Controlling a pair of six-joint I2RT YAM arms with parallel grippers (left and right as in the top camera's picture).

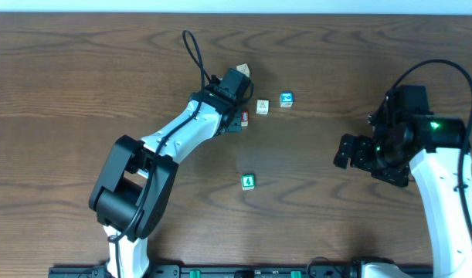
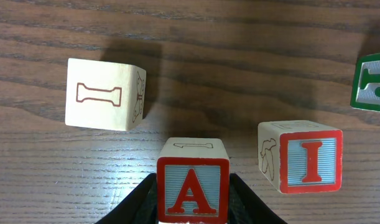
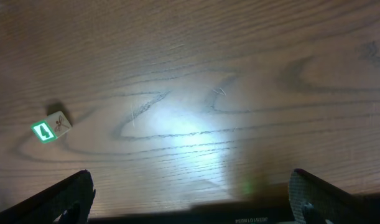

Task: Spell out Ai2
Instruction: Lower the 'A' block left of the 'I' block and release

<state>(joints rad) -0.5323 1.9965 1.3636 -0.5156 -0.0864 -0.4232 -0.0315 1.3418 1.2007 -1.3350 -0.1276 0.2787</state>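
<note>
One A block (image 2: 192, 190) clamped in left gripper (image 2: 193, 198), two I blocks (image 2: 301, 158) near; right gripper (image 3: 190, 190) gapes.

A blk (image 2: 192, 190), red frame w/ a red A on a pale blue face, is held just above the wood near the desk's middle. It is being pinched btwn the black fingers of the left gripper (image 2: 193, 182). A red I blk (image 2: 301, 157), same red-on-blue style, is standing beside it, not touching, turned slightly. A cream blk (image 2: 106, 93) w/ a thin outlined I lying sideways is resting farther off, also apart. A green-framed blk (image 2: 371, 81) is showing only in part, its char cut off and unreadable.
</note>
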